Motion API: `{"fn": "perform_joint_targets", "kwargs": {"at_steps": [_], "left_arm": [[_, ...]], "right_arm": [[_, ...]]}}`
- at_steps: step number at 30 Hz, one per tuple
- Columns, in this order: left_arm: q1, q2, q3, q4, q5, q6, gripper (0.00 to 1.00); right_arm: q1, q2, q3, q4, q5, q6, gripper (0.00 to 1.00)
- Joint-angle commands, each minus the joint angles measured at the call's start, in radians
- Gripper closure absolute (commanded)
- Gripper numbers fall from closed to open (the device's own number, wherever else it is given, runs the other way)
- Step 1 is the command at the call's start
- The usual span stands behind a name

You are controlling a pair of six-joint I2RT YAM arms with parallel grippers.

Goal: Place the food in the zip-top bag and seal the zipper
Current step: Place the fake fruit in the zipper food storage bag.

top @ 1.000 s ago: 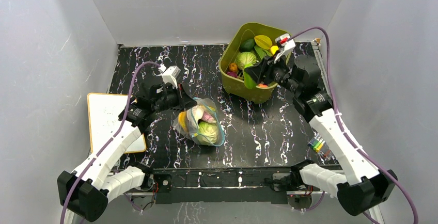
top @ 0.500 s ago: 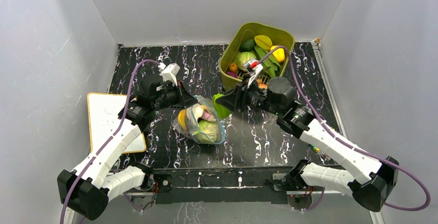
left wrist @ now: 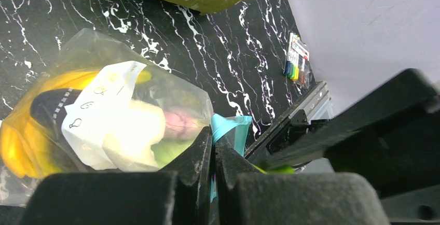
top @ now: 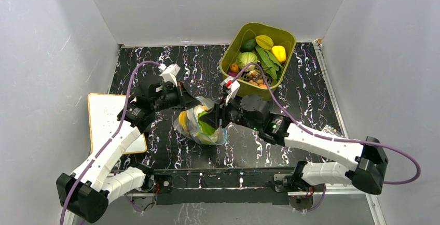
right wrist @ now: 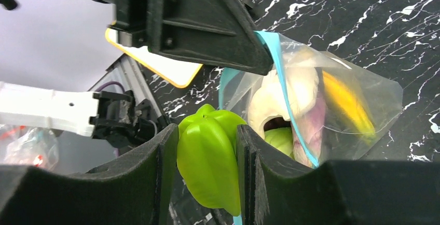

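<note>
Zipper (left wrist: 232,125) pinched in left pincer (left wrist: 211,141) — green food (right wrist: 208,170) clamped in right pincer (right wrist: 207,131) at zip-top bag (right wrist: 363,93)

Only readable-ish text: white label (left wrist: 111,116) stuck on the zip-top bag (left wrist: 171,87), seen in left wrist view. It has approx. three dark handwritten marks, one per line, running diagonally. Middle one looks like a "6"; the other two are round loops, maybe "0" or "Q", can't tell. Marker pack (left wrist: 296,61) by the table edge has a printed header strip w/ red bit, too small to read. Whiteboard (top: 106,118) in top view: nothing legible at this res. No brands or numbers elsewhere.
</note>
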Motion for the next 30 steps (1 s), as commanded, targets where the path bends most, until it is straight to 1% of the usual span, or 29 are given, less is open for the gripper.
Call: {"fn": "perform_joint_targets", "kwargs": {"at_steps": [1, 6, 15, 19, 23, 25, 27, 30], "left_arm": [[0.000, -0.047, 0.061, -0.011, 0.049, -0.027, 1.00], [-0.001, -0.080, 0.060, 0.005, 0.057, -0.051, 1.00], [0.000, -0.068, 0.053, 0.049, 0.100, -0.080, 1.00], [-0.001, -0.082, 0.037, 0.090, 0.099, -0.117, 1.00], [0.000, -0.076, 0.050, 0.083, 0.102, -0.121, 1.00], [0.000, -0.074, 0.055, 0.078, 0.100, -0.118, 1.00], [0.000, -0.074, 0.055, 0.075, 0.093, -0.115, 1.00], [0.000, -0.074, 0.052, 0.073, 0.076, -0.104, 1.00]], "right_arm": [[0.041, 0.036, -0.031, 0.162, 0.122, -0.034, 0.70], [0.057, 0.085, -0.077, 0.253, 0.234, -0.076, 0.69], [0.061, 0.157, -0.115, 0.398, 0.279, -0.089, 0.69], [0.065, 0.190, -0.112, 0.428, 0.281, -0.092, 0.69], [0.065, 0.217, -0.136, 0.453, 0.314, -0.099, 0.68], [0.065, 0.222, -0.143, 0.454, 0.325, -0.101, 0.65], [0.066, 0.219, -0.137, 0.441, 0.328, -0.105, 0.58], [0.065, 0.200, -0.091, 0.337, 0.337, -0.123, 0.47]]}}
